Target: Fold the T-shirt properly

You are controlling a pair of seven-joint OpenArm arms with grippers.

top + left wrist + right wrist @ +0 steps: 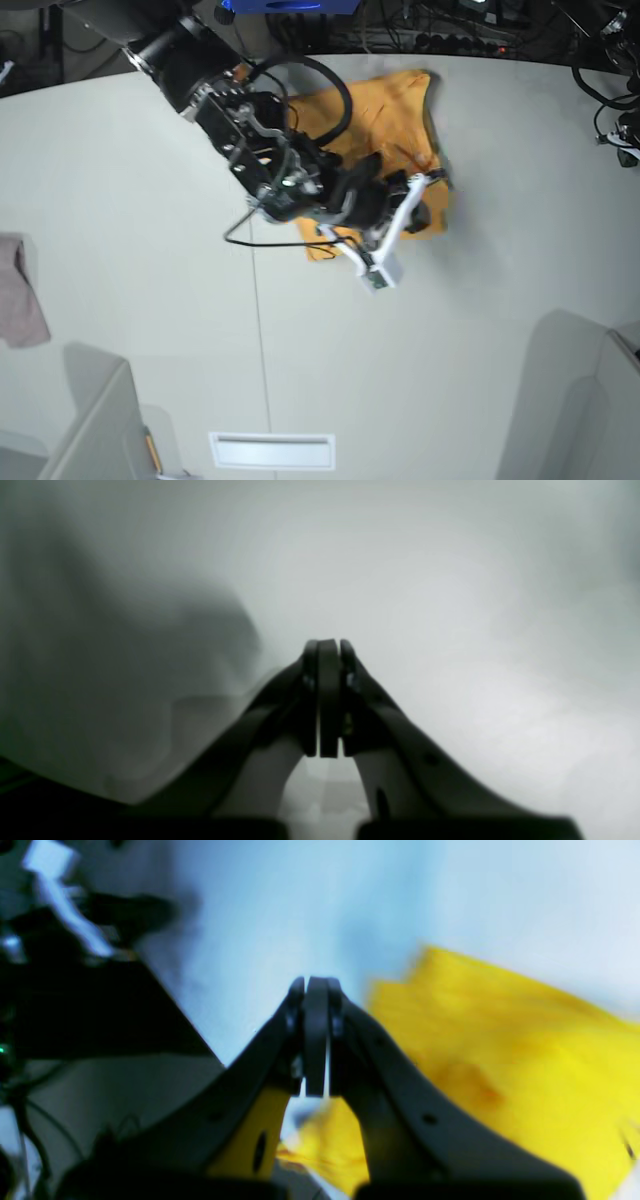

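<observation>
R arm over folded T-shirt (400,110)
Right hand (316,985) & left hand (327,647) both pinched together, empty; shirt lay on bench (120,200).

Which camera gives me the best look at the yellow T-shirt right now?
The base view: it shows the T-shirt lying on the table, partly covered by the right arm. The right wrist view shows only a blurred yellow patch close up. The left wrist view shows none of it, just grey surface.
</observation>
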